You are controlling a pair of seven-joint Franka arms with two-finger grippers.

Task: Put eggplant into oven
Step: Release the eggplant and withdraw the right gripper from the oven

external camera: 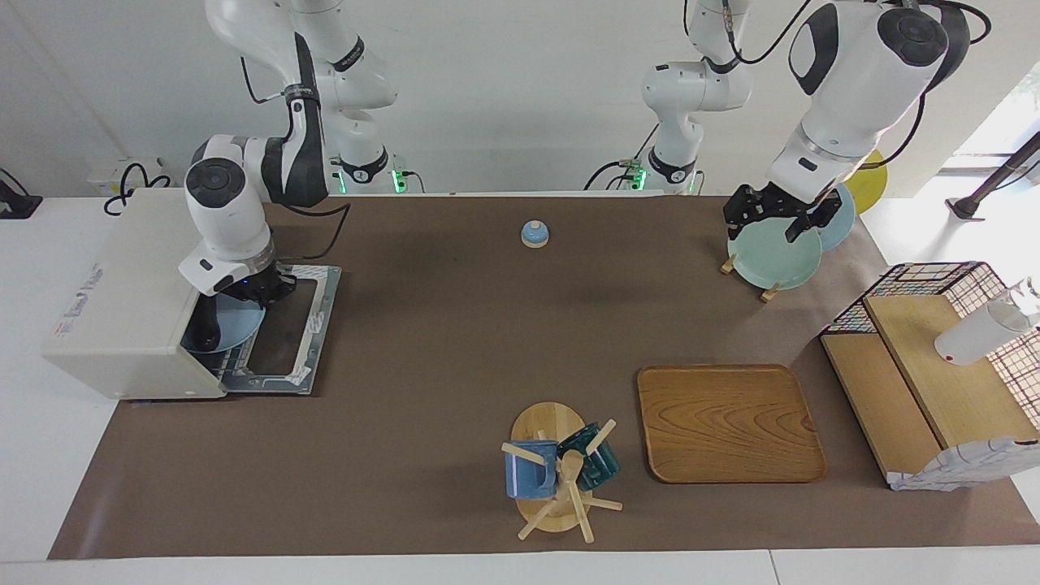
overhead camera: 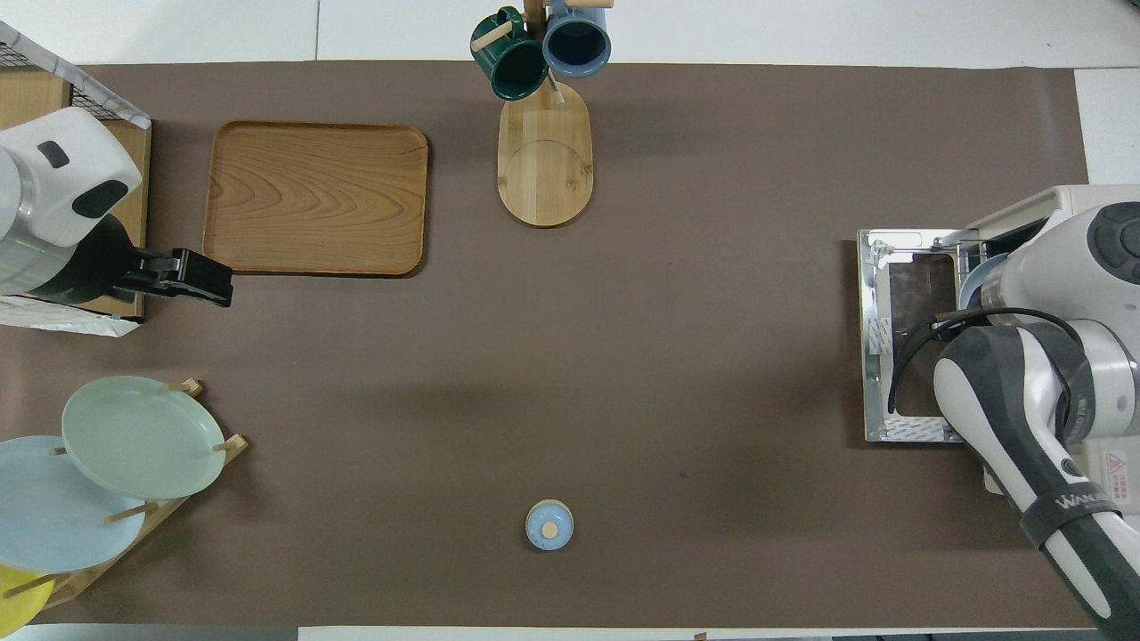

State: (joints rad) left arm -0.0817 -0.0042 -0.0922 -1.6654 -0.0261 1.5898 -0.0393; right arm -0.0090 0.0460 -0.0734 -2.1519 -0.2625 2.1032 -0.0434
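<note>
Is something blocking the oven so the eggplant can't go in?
Nothing visible blocks it. The oven has its door lying flat open. The right gripper is at the oven's mouth, over a blue plate partly inside; the dark shape on the plate looks like the eggplant. The left gripper waits near the plate rack.

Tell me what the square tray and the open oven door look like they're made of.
The square tray looks like wood with a smooth satin finish: warm brown with curved grain lines across it. The oven door, lying open, looks like a shiny metal frame around a dark glass pane; the frame reflects light, and the pane is dark and flat.
</note>
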